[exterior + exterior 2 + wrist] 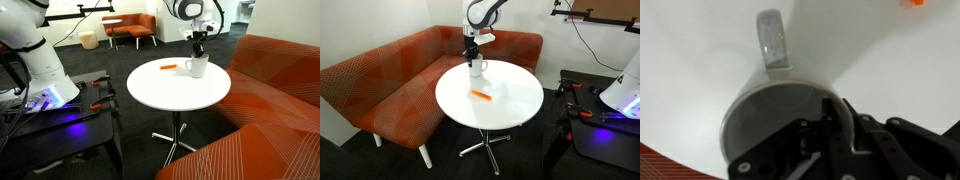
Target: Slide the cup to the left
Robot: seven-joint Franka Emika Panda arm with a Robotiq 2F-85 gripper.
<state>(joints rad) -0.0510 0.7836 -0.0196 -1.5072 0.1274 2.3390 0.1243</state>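
The cup, a small white mug (198, 66), stands near the far edge of the round white table (165, 95), and shows in both exterior views (477, 68). In the wrist view I look down into the cup (765, 115), its handle (771, 40) pointing to the top of the frame. My gripper (199, 47) comes down on it from above (471, 50). The fingers (830, 115) sit at the cup's rim, one inside and one outside, closed on the wall.
A small flat orange object (168, 67) (481, 96) lies on the table beside the cup. An orange sofa (380, 80) curves round the table behind the cup. A black cart (50, 115) with equipment stands on the other side.
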